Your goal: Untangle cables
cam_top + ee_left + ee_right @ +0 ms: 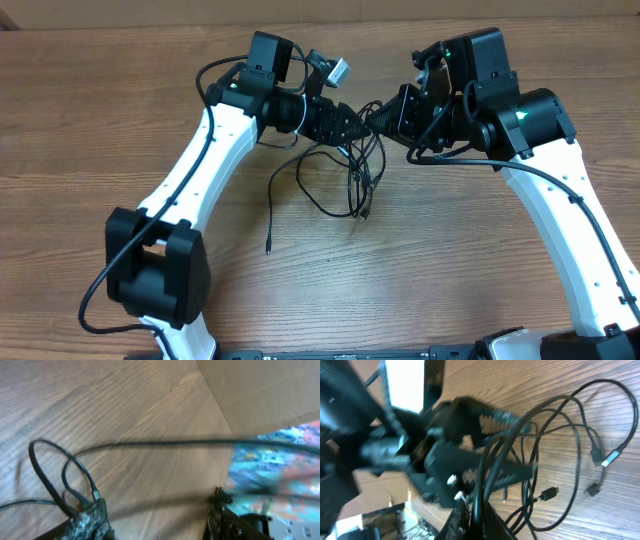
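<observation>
The cables [358, 175] are thin black cords hanging in loose loops from between the two grippers down onto the wooden table [120, 120]. My right gripper [385, 115] is shut on a bunch of these cords [580, 435], which run up through its jaws [480, 520]. My left gripper [352, 125] faces it closely and stands open. In the left wrist view only wood shows between the left gripper's [157, 510] fingers [92, 520], a taut cord [160, 442] crosses in front and loops [47, 467] lie to the left. Small plugs [547, 493] rest on the table.
One cord end [268, 245] trails toward the table's front. A cardboard wall [260, 395] bounds the far side of the table. A blurred, colourful object [280, 470] shows at the right of the left wrist view. Both white arms [200, 170] flank the cords.
</observation>
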Robot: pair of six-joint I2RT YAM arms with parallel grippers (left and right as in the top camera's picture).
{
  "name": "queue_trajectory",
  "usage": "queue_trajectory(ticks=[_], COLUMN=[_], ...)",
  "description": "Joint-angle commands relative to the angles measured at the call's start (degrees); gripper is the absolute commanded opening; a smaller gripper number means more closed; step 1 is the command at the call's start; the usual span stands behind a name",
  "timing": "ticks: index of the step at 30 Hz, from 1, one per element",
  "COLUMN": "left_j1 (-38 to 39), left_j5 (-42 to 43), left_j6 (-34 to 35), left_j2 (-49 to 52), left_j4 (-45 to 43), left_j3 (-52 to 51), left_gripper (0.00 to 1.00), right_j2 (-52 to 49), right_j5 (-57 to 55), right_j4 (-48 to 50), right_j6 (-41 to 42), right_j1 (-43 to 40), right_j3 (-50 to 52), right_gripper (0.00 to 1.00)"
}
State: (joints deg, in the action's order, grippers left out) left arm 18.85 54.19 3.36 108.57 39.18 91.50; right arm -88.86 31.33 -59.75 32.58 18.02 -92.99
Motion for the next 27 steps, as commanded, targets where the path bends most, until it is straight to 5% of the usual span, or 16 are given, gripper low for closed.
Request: queue_trajectory(ticks=[1,3,6,13,17,20,24,27], left_j1=[1.4,1.8,2.1,0.3,-0.1,-0.1,-0.2,-0.3], left_j5=[-4.0,-8.1,-13.1,-13.1,-13.2,-13.0,-12.3,-11.7], left_j6=[5.6,7.7,10.3,11.8,11.7,11.7,13.1,14.3], left_j2=[1.6,1.9,1.9,-1.2,-4.9,-7.9,-11.6,-13.6], left_j4=[-3.0,-4.0,-4.1,-0.3,3.2,4.8,5.6,5.6], left_j3=[0.3,0.3,0.4,3.4,6.8,9.0,10.3,10.3], left_gripper=[0.62,0.5,0.06,0.04,0.04,0.04,0.04,0.04], right_j2=[1.7,1.9,2.0,1.3,-0.7,-1.9,-2.1,-2.1], right_j5=[3.6,3.4,1.5,-27.1,-30.3,-30.2,-24.1,-15.9], right_j4=[0.2,-0.2,-1.1,-9.3,-11.6,-12.0,-9.7,-7.5], right_j6=[0.2,0.2,0.2,5.2,4.3,2.2,-5.7,-10.7], right_j1=[-0.2,-0.2,-0.5,-2.1,-2.1,-2.1,-2.1,-2.1], right_j3=[-2.0,-2.0,-2.0,-1.5,-1.0,-1.0,-1.0,-1.0], right_gripper=[0.04,0.04,0.04,0.06,0.15,0.29,0.59,0.69])
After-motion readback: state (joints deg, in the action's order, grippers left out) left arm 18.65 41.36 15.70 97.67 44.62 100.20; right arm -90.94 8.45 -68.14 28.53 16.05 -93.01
